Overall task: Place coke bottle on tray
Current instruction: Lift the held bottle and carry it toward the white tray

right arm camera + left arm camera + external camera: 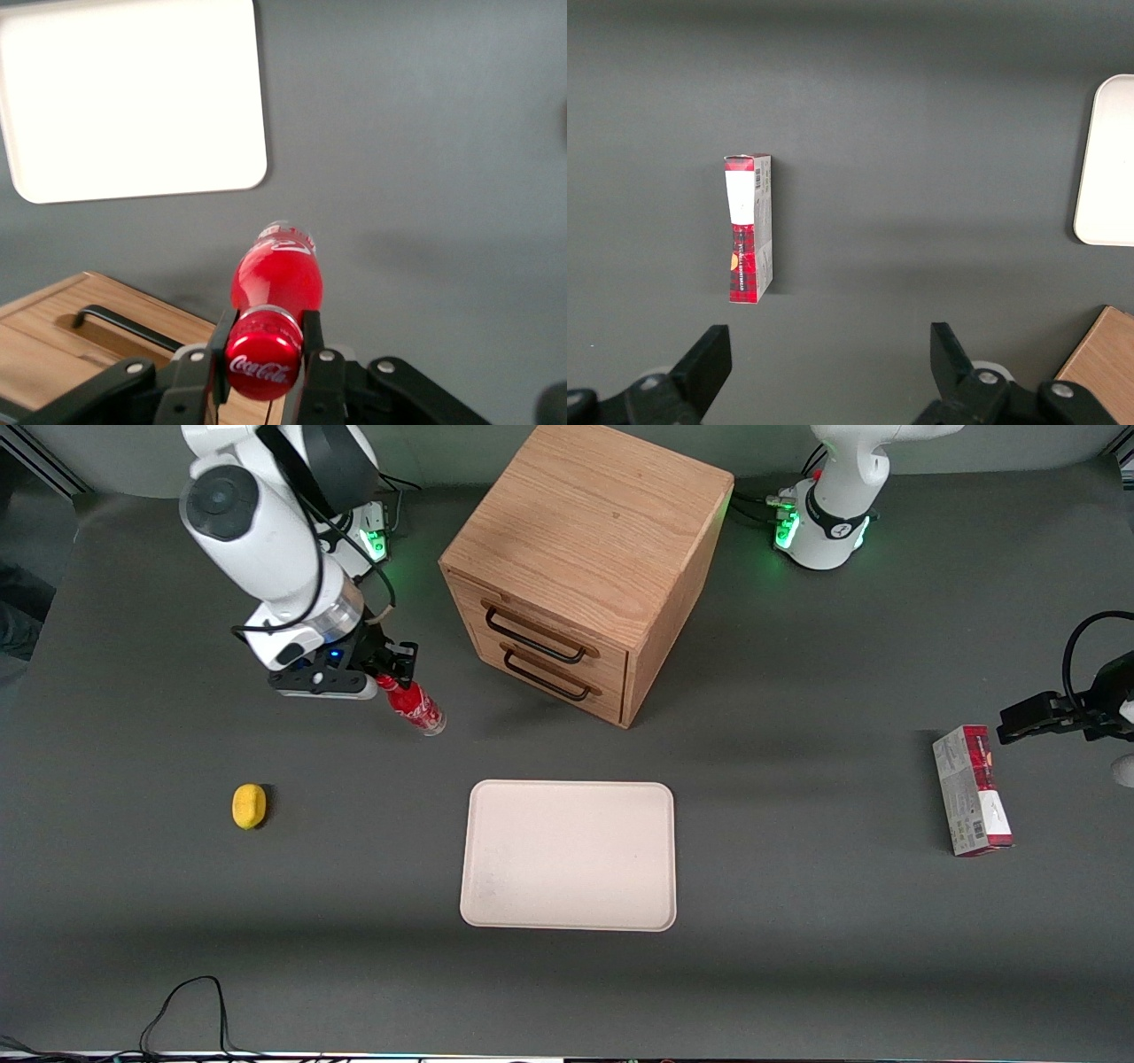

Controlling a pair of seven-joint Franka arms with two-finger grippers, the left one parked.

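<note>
My gripper (390, 679) is shut on the coke bottle (416, 710), a small slim red bottle with white script. The two fingers (223, 341) clamp it just under the red cap. The bottle hangs tilted below the gripper (266, 335), its clear base pointing down at the table, and its red body (276, 276) shows in the right wrist view. It is beside the drawer fronts of the cabinet, toward the working arm's end. The tray (568, 855), cream-white and bare, lies flat on the table nearer the front camera than the bottle. It also shows in the right wrist view (133, 97).
A wooden drawer cabinet (585, 567) with two dark handles stands in the middle, farther from the front camera than the tray. A small yellow object (249, 806) lies toward the working arm's end. A red-and-white carton (972, 790) lies toward the parked arm's end. A black cable (190, 1001) loops at the table's front edge.
</note>
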